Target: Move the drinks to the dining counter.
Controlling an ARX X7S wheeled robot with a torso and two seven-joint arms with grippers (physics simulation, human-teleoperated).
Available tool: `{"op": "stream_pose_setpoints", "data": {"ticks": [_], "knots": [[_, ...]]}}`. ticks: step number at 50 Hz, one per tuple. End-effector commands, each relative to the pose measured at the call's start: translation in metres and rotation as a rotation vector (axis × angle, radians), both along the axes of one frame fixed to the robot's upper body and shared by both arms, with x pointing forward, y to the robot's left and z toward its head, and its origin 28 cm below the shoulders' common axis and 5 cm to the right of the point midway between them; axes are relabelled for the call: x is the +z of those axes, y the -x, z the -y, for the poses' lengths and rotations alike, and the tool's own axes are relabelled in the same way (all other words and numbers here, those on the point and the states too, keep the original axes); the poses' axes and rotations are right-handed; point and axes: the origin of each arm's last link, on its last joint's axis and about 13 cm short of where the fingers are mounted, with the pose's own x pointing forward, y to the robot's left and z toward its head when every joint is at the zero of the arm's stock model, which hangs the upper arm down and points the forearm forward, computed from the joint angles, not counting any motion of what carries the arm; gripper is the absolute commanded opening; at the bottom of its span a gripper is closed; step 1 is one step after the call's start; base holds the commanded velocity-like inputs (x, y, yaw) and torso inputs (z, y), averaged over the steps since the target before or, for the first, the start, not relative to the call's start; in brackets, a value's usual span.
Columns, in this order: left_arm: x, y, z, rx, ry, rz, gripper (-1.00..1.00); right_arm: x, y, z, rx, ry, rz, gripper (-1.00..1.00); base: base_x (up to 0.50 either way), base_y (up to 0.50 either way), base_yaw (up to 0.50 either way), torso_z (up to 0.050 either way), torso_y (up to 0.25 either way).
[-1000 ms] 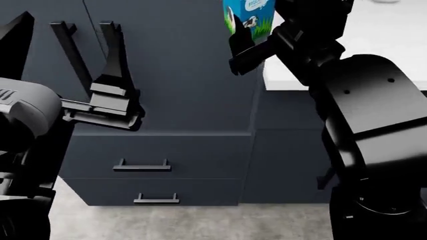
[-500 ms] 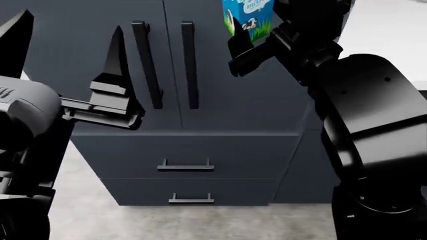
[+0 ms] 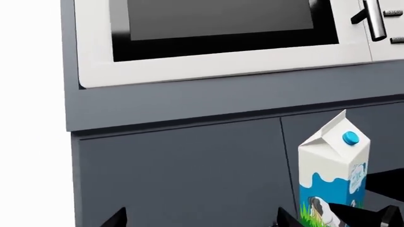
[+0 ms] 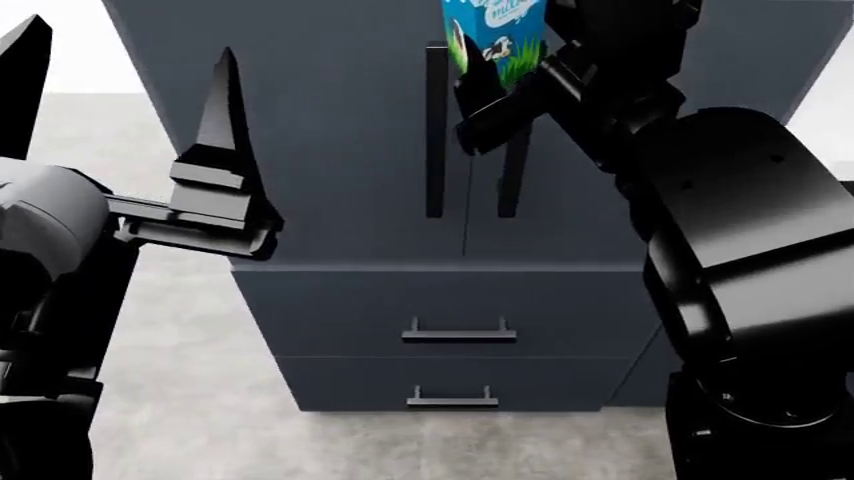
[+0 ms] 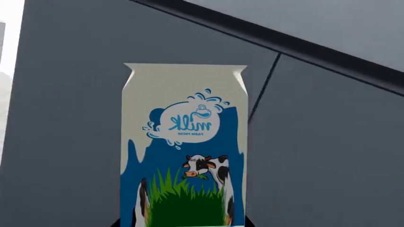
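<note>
A white milk carton [image 4: 494, 35] with blue-and-green cow print hangs upright at the top of the head view, with my right gripper [image 4: 521, 72] shut on its lower part. The right wrist view shows the carton [image 5: 183, 151] close up, its base between the jaws of the right gripper [image 5: 183, 224]. My left gripper [image 4: 127, 60] stands open and empty at the left. Its two fingertips [image 3: 117, 218] frame bare cabinet front in the left wrist view, with the carton [image 3: 333, 177] off to one side. The dining counter is out of view.
A dark grey cabinet [image 4: 334, 130] with black vertical bar handles [image 4: 435, 130] and two drawers [image 4: 458, 330] fills the view ahead. Light grey floor [image 4: 187, 380] lies to its left. A built-in microwave [image 3: 221, 42] shows above the cabinet doors in the left wrist view.
The view has swung left: the cabinet and its handles slid right across the head view, and the white counter top at the right edge nearly left the frame. Both arms kept their pose, carton still held.
</note>
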Motion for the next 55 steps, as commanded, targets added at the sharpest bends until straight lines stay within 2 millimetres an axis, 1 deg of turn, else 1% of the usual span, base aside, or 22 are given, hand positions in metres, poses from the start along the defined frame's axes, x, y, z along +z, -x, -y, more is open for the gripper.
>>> {"op": "stream_pose_setpoints", "data": {"ticks": [1, 55], "knots": [[0.0000, -0.0001, -0.0004, 0.009, 0.004, 0.001, 1.00, 0.0025, 0.0016, 0.0018, -0.010, -0.004, 0.022, -1.00, 0.00, 0.50, 0.00, 0.000, 0.015], [0.0012, 0.0022, -0.0022, 0.011, 0.007, 0.011, 1.00, 0.0054, 0.0019, -0.0007, 0.004, 0.001, 0.025, -1.00, 0.00, 0.50, 0.00, 0.000, 0.000]]}}
